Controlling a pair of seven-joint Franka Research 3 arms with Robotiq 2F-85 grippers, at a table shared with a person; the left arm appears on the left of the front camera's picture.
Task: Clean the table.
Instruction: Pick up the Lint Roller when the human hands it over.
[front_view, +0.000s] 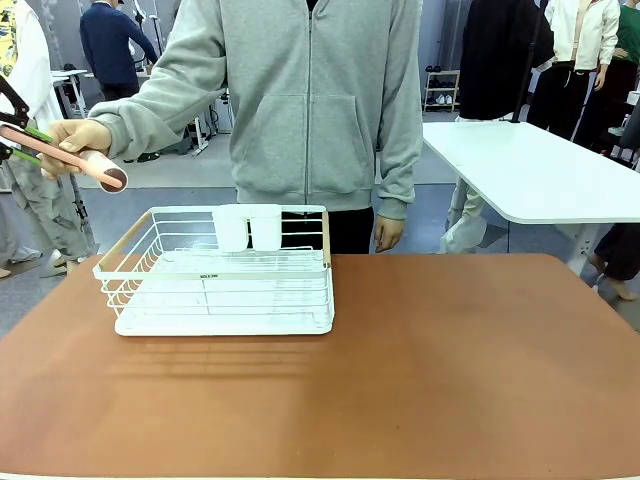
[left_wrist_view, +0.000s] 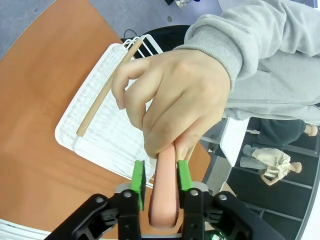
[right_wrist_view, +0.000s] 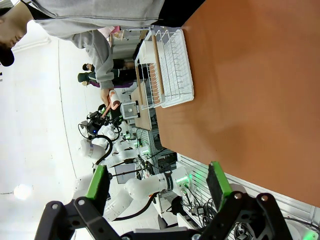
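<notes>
Left wrist view: left hand (left_wrist_view: 160, 173) is closing on a pink tube (left_wrist_view: 165, 200) that the person's hand (left_wrist_view: 175, 100) grips too, up off the rack's (left_wrist_view: 100, 135) left end; worktop (left_wrist_view: 40, 100) lies under the rack. Right hand (right_wrist_view: 157, 181) gapes. Handover step, by the look of it; next needs the person's release.

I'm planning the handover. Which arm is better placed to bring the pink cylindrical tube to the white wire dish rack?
Left. The left gripper is closing on the pink cylindrical tube that the person's hand also holds, near the white wire dish rack; the right gripper is open and empty.
</notes>
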